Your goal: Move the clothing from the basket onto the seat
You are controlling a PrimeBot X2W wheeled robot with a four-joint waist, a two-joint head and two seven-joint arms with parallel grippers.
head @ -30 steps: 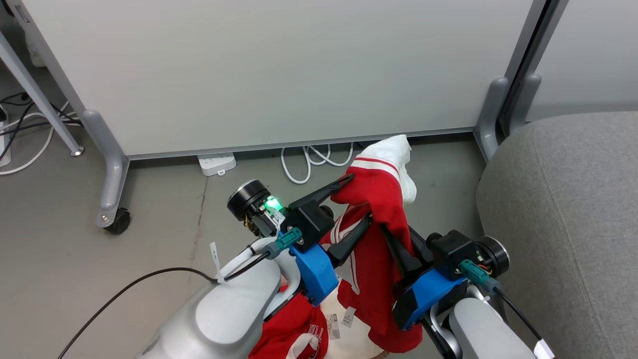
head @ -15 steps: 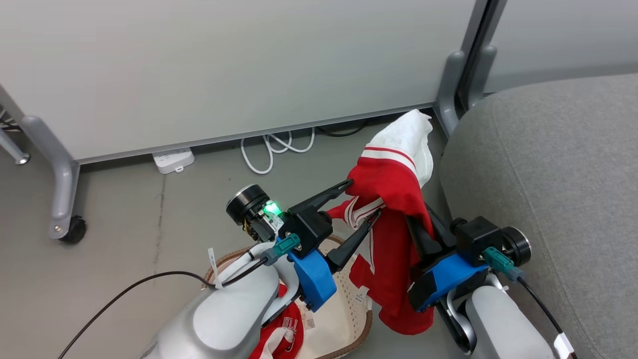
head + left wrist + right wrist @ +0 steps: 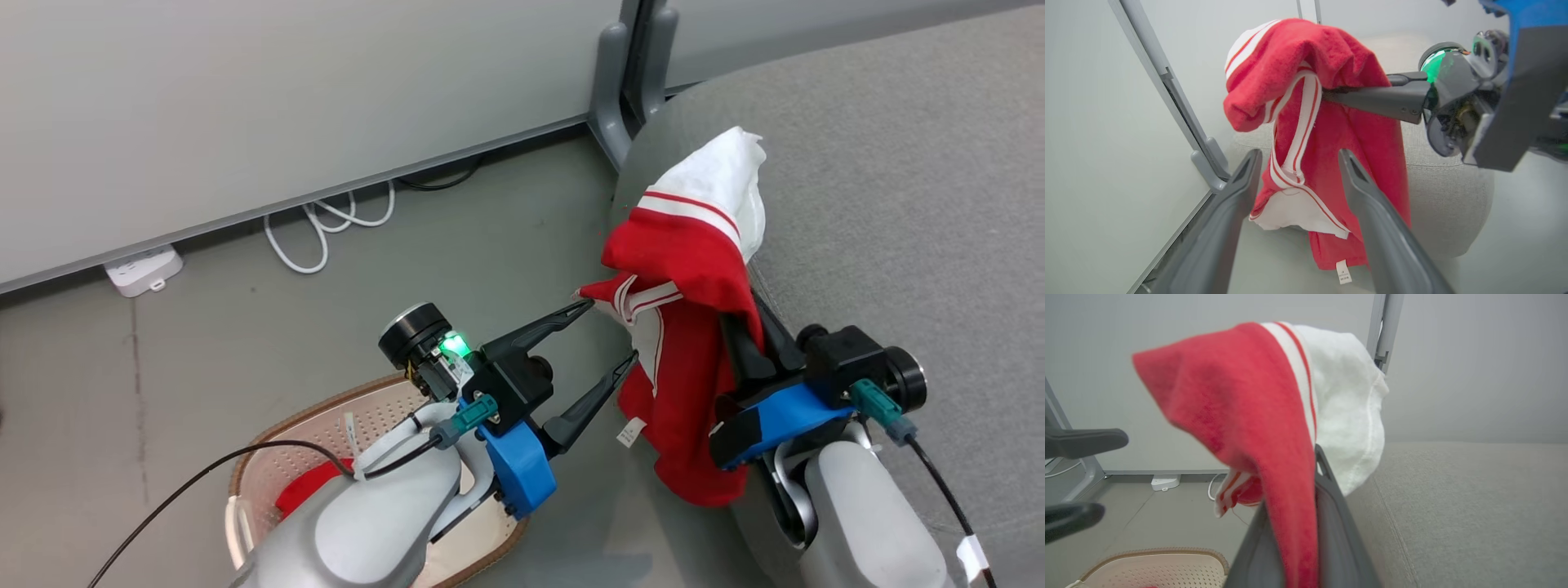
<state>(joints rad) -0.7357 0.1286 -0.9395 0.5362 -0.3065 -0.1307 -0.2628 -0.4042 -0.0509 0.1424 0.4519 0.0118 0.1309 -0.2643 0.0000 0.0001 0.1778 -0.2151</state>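
The right gripper (image 3: 751, 347) is pinched tight on the red-and-white garment (image 3: 686, 269), which drapes over its fingers and hangs at the left edge of the grey seat (image 3: 898, 204). The left gripper (image 3: 608, 331) is spread wide and empty, its tips just beside the striped trim. Near left on the floor sits the basket (image 3: 310, 437), with more red cloth (image 3: 306, 494) inside.

The head view looks steeply down from above both arms onto the floor (image 3: 204, 343), basket (image 3: 310, 433) and seat (image 3: 898, 204); the left wrist view faces along the left claw (image 3: 1300, 154), near the hanging garment (image 3: 1339, 134); the right wrist view sits closer still, under it; all three share garment, seat and partition (image 3: 245, 98).
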